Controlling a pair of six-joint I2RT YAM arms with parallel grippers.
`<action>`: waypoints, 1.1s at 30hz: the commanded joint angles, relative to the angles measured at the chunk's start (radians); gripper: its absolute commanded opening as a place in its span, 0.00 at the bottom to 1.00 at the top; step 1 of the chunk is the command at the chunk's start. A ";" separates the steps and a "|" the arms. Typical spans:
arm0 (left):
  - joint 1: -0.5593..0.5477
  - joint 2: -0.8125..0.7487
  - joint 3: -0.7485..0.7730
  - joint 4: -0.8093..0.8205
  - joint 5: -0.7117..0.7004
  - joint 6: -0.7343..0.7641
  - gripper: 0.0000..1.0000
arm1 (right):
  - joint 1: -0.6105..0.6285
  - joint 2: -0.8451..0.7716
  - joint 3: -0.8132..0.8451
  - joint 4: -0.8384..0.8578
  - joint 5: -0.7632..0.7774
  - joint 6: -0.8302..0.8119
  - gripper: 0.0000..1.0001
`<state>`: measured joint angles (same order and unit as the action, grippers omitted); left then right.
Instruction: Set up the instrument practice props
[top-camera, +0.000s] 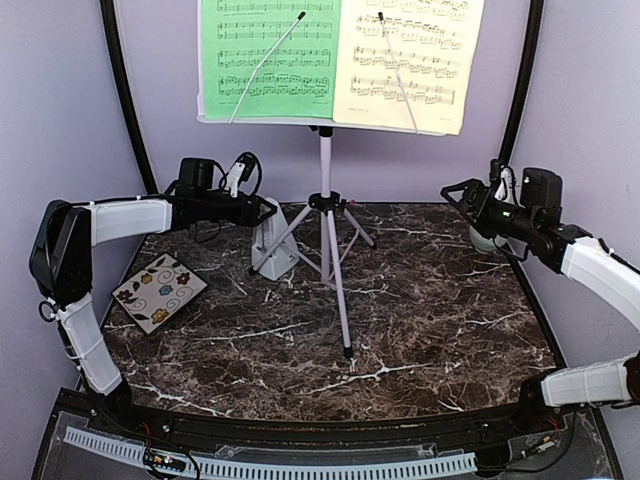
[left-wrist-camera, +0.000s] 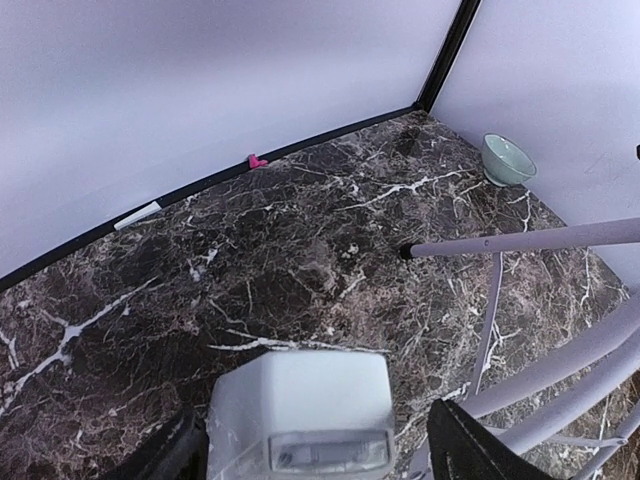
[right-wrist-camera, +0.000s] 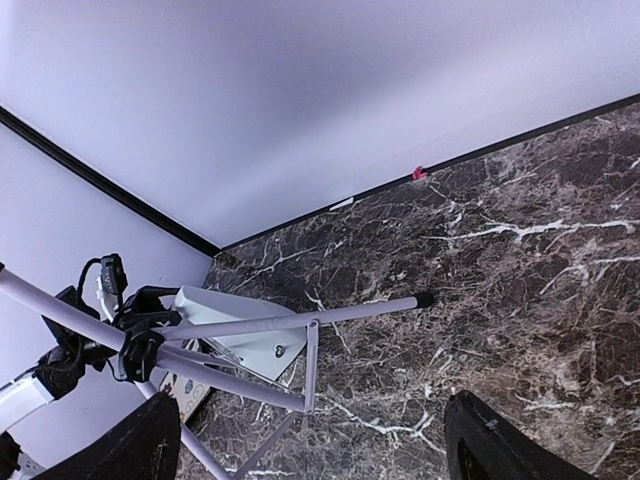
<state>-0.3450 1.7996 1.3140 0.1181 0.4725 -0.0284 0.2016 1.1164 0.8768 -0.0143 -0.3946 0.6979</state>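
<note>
Music stand: upright at the middle of the tabletop, three legs splayed wide for footing, desk raised to face the arms.
Green sheet: on the left half of the desk, pinned under a thin wire arm, probably to stay flat and readable.
Pale-yellow sheet: beside it on the right half, pinned the same way.
Metronome: standing on the tabletop just beside the stand's left legs, close by as a player would want it.
Left gripper: straddling the metronome's upper part; gap visible in the wrist view between one finger and the casing, so judged still closing rather than clamped.
Right gripper: raised at the right rear, spread wide, holding nothing, well apart from the stand, likely to leave the left arm room.
Tile: flat at the left front, apart from the props.
Bowl: near the far right corner.
Stage: judged close to done, stand, sheets and metronome all in place.
Next move: likely a full closing of the left gripper on the metronome.
Risk: stand legs just beside that gripper; easily caught by a sideways swing.
</note>
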 joint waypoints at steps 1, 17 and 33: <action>-0.027 0.037 0.070 -0.017 -0.010 0.046 0.78 | 0.044 0.046 -0.017 0.132 0.066 0.053 0.92; -0.013 0.041 0.080 -0.072 -0.186 0.065 0.49 | 0.118 0.090 -0.022 0.146 0.088 0.046 0.91; 0.034 -0.176 -0.015 -0.061 -0.356 0.084 0.29 | 0.118 0.040 -0.016 0.093 0.063 0.003 0.91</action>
<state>-0.3172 1.7618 1.3075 0.0181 0.1677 0.0383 0.3145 1.1824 0.8593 0.0711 -0.3161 0.7200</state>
